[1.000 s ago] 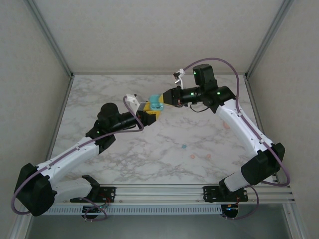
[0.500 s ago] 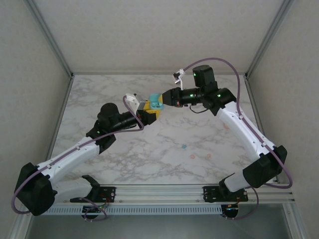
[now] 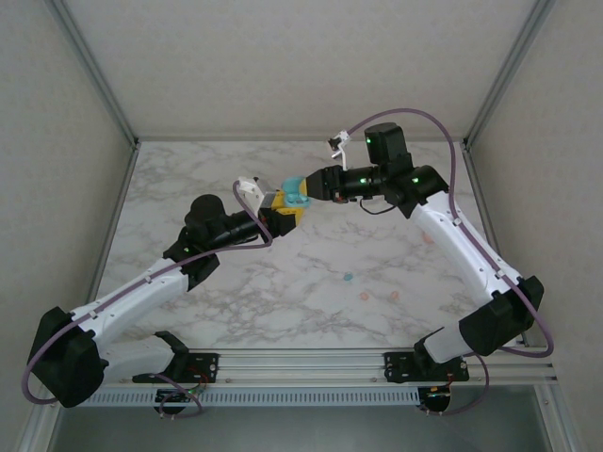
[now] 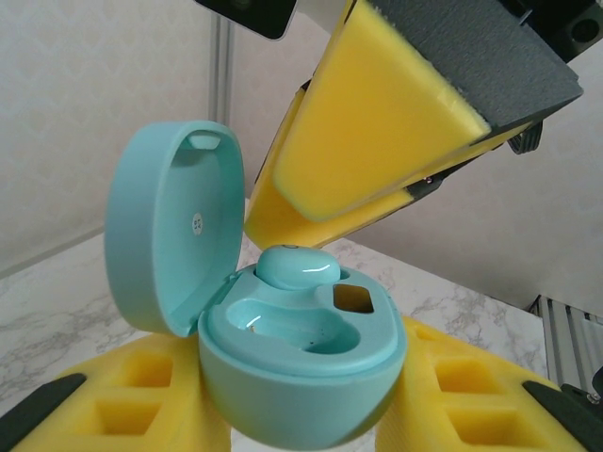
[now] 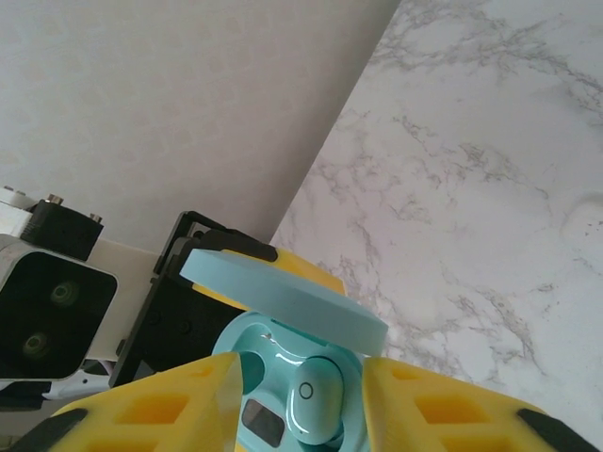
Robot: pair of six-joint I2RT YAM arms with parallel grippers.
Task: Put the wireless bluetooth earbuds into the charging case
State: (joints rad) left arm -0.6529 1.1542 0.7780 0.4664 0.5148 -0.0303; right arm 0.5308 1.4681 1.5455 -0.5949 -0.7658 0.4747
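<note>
Above the marble bench (image 3: 236, 282), toward its far side, the left hand (image 3: 283, 209) holds a teal charging case (image 3: 295, 193) in the air. Its yellow foam fingers (image 4: 122, 405) press on both sides of the case's rounded lower shell. The case is glossy pale teal and egg-shaped. Its lid (image 4: 170, 226) is swung open and stands almost upright from the hinge.

Inside the case sits one teal earbud (image 4: 297, 266), a smooth, shiny pebble in the same colour as the case. It lies with its rounded back up. Its long axis runs from the hinge side of the case toward the case's front edge. The well beside it (image 4: 283, 330) is empty.

The right hand (image 3: 309, 188) hangs just above the case's open mouth. Its two yellow fingers (image 5: 160, 405) are slightly parted, one on each side of the earbud, and they grip nothing.

Nearer the arm bases than the case, and well apart from it, three specks lie on the bench. One is a loose teal earbud (image 3: 347, 278) and two are pink earbuds (image 3: 366, 296) (image 3: 394, 296). All three are too small to tell their shape or facing.

The seated earbud's lower half is sunk out of sight in its well. The bottom of the case is just inside the lower edge of the left wrist view. From overhead the case's inside cannot be made out.
</note>
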